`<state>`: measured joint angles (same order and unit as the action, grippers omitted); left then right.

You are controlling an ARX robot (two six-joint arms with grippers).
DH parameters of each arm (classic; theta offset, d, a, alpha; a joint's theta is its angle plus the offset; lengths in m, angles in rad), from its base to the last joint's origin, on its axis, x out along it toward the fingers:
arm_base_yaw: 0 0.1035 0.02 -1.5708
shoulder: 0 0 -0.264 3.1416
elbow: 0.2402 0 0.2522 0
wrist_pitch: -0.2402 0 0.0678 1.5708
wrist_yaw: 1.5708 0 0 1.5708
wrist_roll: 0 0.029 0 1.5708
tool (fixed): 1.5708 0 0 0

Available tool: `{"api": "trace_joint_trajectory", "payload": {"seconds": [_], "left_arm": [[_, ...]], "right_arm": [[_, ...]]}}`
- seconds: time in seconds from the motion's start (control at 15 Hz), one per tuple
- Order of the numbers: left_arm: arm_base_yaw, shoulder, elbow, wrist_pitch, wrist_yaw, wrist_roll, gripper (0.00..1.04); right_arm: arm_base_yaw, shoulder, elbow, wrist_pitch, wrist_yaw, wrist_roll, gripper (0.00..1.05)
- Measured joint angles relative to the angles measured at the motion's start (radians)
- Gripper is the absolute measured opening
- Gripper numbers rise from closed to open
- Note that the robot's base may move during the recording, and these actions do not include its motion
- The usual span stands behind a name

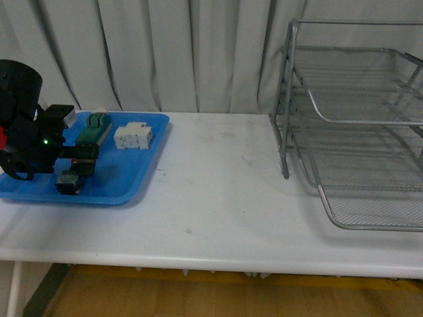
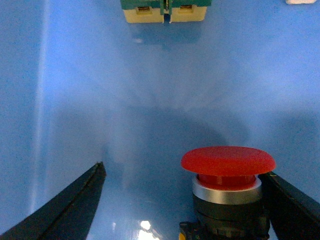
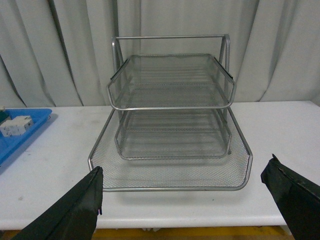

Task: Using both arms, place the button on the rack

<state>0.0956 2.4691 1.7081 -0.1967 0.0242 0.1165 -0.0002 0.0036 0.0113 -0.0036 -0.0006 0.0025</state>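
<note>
Left gripper (image 1: 78, 165) stands over the blue tray (image 1: 132, 178) with its jaws apart. In the left wrist view the two dark fingers (image 2: 75, 200) are spread wide, and the button (image 2: 227, 172) sits between them, close against one finger and well apart from the other. Whether that finger actually touches the red cap cannot be told. The jaws are not clamped on it.

Right gripper (image 3: 184, 167) is likewise spread, with nothing between its fingers (image 3: 75, 210). It faces the open front of the rack (image 3: 170, 107).

Button (image 1: 69, 183) rests on the floor of the blue tray, near the tray's front edge and towards its left end. The red cap, a silver ring and a dark collar beneath it are visible in the left wrist view. Green block (image 1: 94, 129) lies at the tray's rear edge and white block (image 1: 133, 135) just beside it, towards the rear right corner; both are apart from the button.

Tray occupies the left end of the white table (image 1: 218, 198). Rack (image 1: 350, 119) occupies the right end, well apart from the tray, both mesh tiers holding nothing. Pale curtain (image 1: 165, 53) hangs behind the table's rear edge.
</note>
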Motion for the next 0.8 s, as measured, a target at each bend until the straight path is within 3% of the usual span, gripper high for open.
{"api": "trace_joint_trajectory", "payload": {"seconds": [0.33,0.4,0.6,0.8], "left_arm": [[-0.003,-0.019,-0.037,0.002,0.019,-0.02,0.4],[-0.005,-0.042,-0.074,0.021,0.027,-0.032,0.35],[-0.007,-0.128,-0.194,0.087,0.061,-0.048,0.35],[-0.007,-0.415,-0.431,0.212,0.093,-0.055,0.35]], "right_arm": [[0.0,0.0,0.0,0.0,0.0,0.0,0.98],[0.0,0.0,0.0,0.0,0.0,0.0,0.98],[0.0,0.0,0.0,0.0,0.0,0.0,0.98],[0.0,0.0,0.0,0.0,0.0,0.0,0.98]]}}
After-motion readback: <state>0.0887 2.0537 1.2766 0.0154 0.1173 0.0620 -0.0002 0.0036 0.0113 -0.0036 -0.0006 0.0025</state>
